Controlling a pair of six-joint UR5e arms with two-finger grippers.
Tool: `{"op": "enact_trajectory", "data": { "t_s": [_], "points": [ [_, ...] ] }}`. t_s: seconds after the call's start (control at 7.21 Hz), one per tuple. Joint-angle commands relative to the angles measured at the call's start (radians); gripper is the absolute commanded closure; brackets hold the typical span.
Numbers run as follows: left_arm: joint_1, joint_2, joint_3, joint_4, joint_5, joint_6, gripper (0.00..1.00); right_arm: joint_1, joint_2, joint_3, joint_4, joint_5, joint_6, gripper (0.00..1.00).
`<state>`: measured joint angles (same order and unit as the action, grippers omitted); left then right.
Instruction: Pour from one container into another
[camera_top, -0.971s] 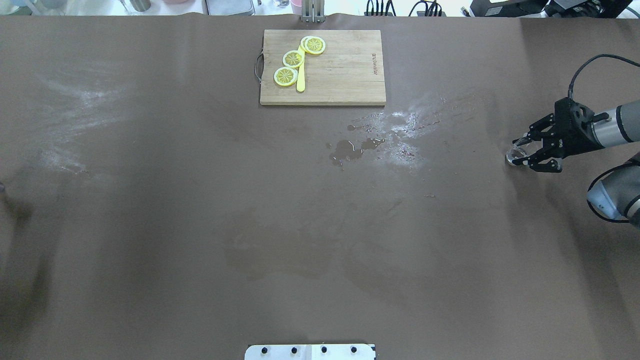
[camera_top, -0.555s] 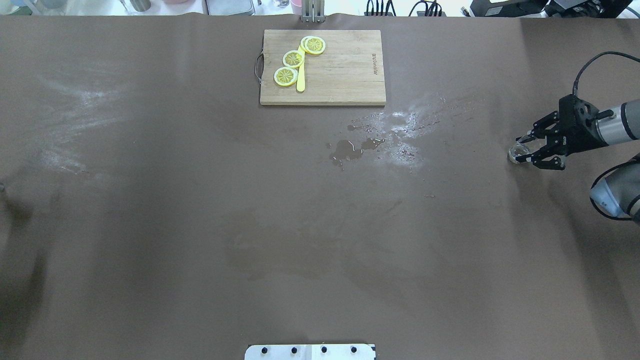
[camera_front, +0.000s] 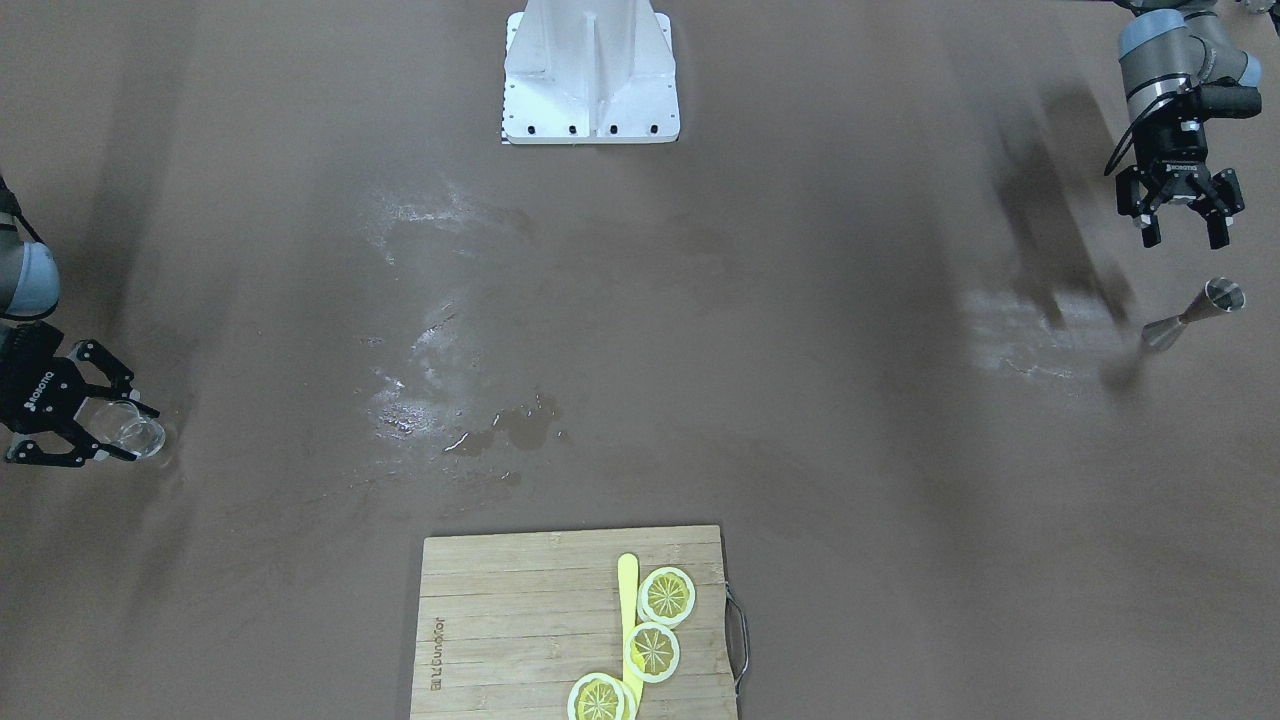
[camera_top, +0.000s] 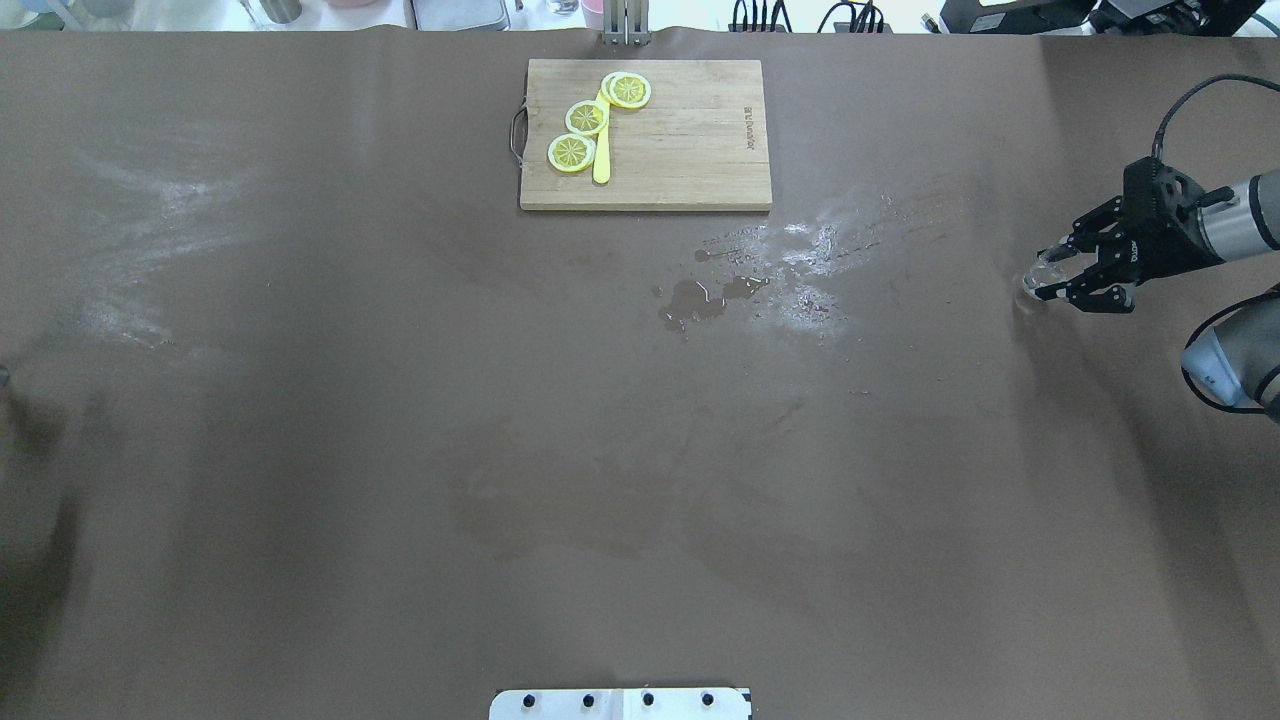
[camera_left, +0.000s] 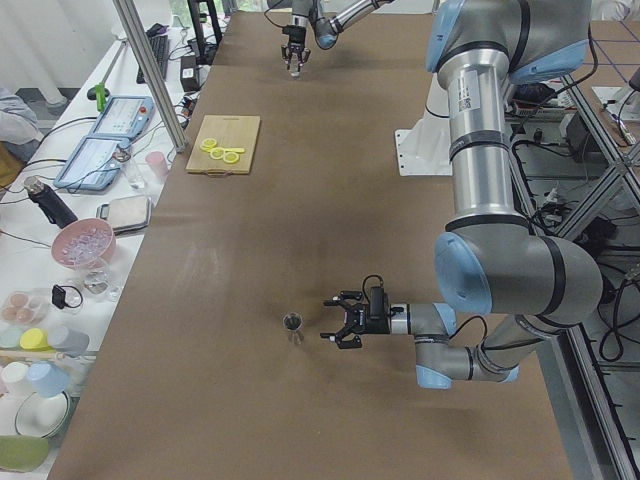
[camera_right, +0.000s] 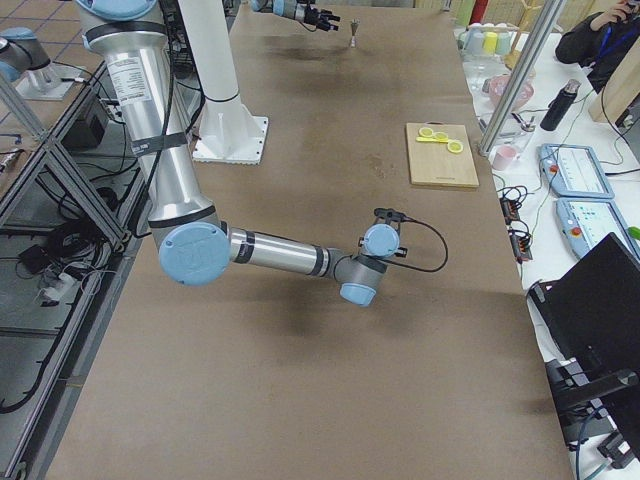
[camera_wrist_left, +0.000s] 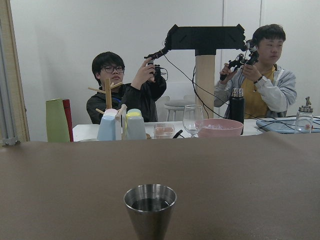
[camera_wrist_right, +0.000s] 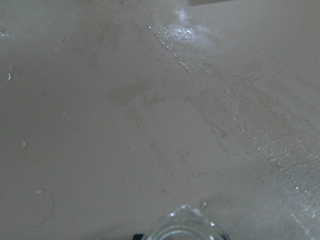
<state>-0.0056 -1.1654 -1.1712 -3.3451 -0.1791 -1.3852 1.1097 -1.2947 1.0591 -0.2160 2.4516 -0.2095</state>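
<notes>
The clear glass cup (camera_top: 1038, 277) is at the table's right side with my right gripper (camera_top: 1058, 280) shut on it, one finger on each side. The front view shows the same cup (camera_front: 137, 433) between the fingers (camera_front: 128, 405) of that gripper (camera_front: 112, 432). Only the cup's rim (camera_wrist_right: 184, 229) shows in the right wrist view. The steel jigger (camera_front: 1196, 312) stands upright at the opposite end of the table, and its open top (camera_wrist_left: 150, 197) looks dark inside. My left gripper (camera_front: 1185, 236) hangs open a short way from it, not touching; the side view shows the jigger (camera_left: 291, 323) in front of that gripper (camera_left: 337, 331).
A wooden cutting board (camera_top: 690, 150) with lemon slices (camera_top: 586, 117) and a yellow knife lies at the table's far middle. A puddle (camera_top: 700, 297) and pale wet smears (camera_top: 810, 250) lie just in front of it. The robot's base plate (camera_top: 620, 703) is at the near edge.
My right gripper has carried the glass cup a little toward the far side of the table and slightly to the right. Nothing else in the overhead view has moved.
</notes>
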Motion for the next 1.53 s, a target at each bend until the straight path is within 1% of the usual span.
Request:
{"op": "enact_trajectory", "data": {
  "t_s": [0.0,0.14,0.28,0.42,0.55,0.69,0.83,0.97,1.11,1.39],
  "points": [
    [0.001,-0.004,0.008,0.285,0.036,-0.327,0.06,0.016,0.070,0.007,-0.008,-0.002,-0.005,1.00],
    [-0.004,-0.005,-0.005,0.438,0.033,-0.468,0.06,0.015,0.110,0.012,-0.008,0.004,-0.007,1.00],
    [-0.014,-0.003,-0.014,0.516,0.027,-0.541,0.07,0.012,0.133,0.041,-0.010,0.013,-0.005,1.00],
    [-0.020,-0.003,-0.016,0.529,0.018,-0.535,0.07,0.012,0.155,0.054,-0.023,0.050,-0.007,1.00],
    [-0.065,-0.007,-0.019,0.580,-0.043,-0.540,0.08,0.012,0.178,0.102,-0.105,0.094,-0.010,1.00],
    [-0.082,-0.010,-0.043,0.658,-0.063,-0.543,0.08,0.010,0.176,0.171,-0.188,0.096,-0.060,1.00],
    [-0.097,-0.019,-0.057,0.709,-0.088,-0.551,0.11,0.004,0.175,0.240,-0.283,0.093,-0.112,1.00],
    [-0.105,-0.029,-0.076,0.711,-0.089,-0.560,0.11,0.003,0.175,0.290,-0.349,0.093,-0.157,1.00],
    [-0.111,-0.033,-0.077,0.711,-0.091,-0.563,0.11,0.004,0.175,0.336,-0.408,0.093,-0.163,1.00],
    [-0.146,-0.037,-0.090,0.725,-0.103,-0.560,0.11,-0.004,0.175,0.383,-0.474,0.084,-0.208,1.00]
  ]
}}
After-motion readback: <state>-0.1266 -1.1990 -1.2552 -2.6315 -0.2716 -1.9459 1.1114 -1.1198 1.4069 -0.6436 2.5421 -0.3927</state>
